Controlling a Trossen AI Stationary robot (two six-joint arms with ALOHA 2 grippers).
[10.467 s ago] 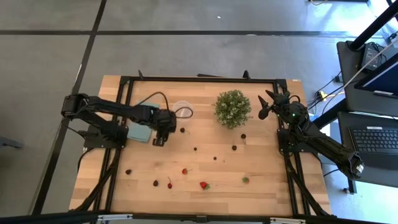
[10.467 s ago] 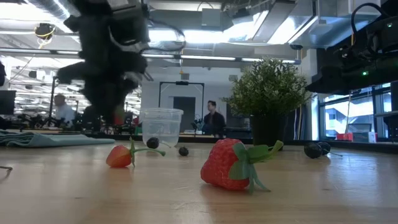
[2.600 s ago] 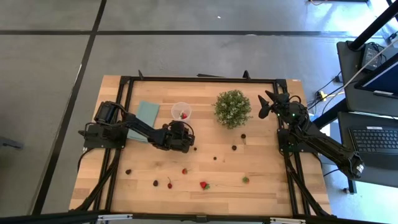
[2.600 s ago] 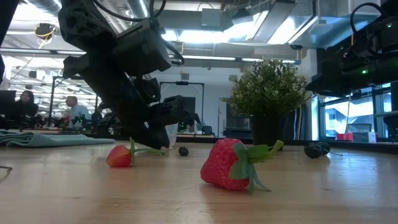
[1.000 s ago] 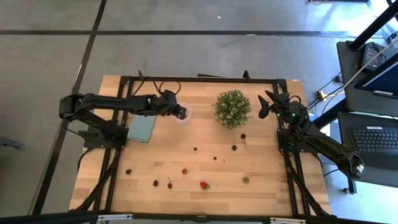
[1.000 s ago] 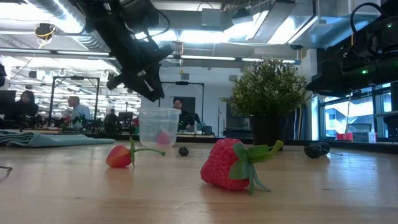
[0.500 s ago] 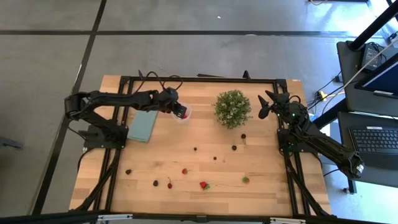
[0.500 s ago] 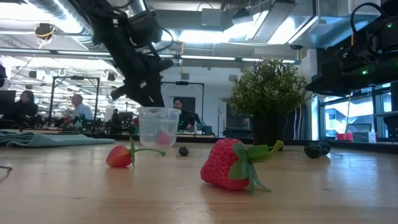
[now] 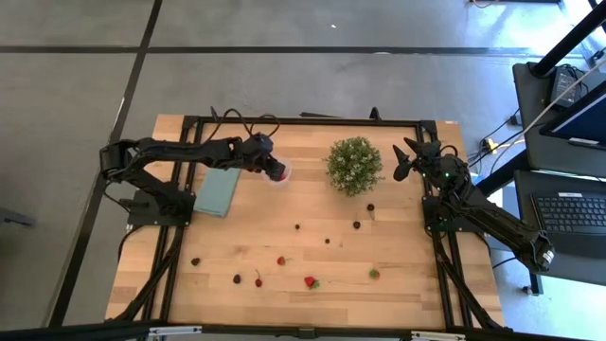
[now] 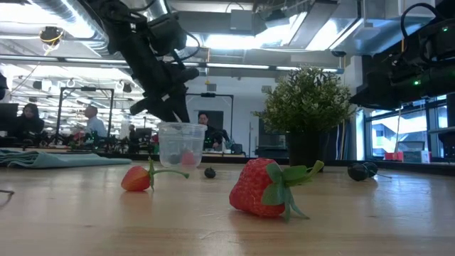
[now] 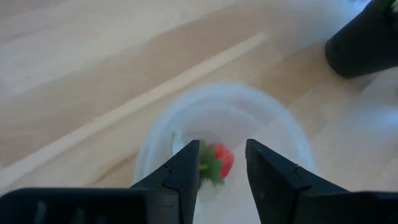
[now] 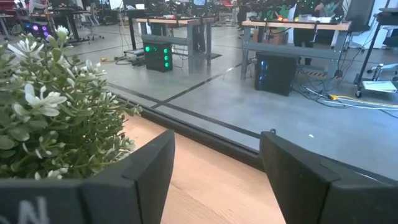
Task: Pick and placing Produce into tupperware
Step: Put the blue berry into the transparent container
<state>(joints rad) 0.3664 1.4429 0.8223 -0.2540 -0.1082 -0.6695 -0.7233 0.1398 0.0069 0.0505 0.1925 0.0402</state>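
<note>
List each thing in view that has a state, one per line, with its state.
left gripper: open, above the tupperware, holding nothing
right gripper: open, parked beside the plant, idle
tupperware: upright, lidless, one strawberry inside
strawberry in the tupperware: resting on the bottom, released
plant: upright in its dark pot
large strawberry: loose on the table
teal cloth: flat on the table

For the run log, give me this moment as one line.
left gripper: open, over tupperware | strawberry: inside tupperware | right gripper: open, waiting by plant | produce: several on table
</note>
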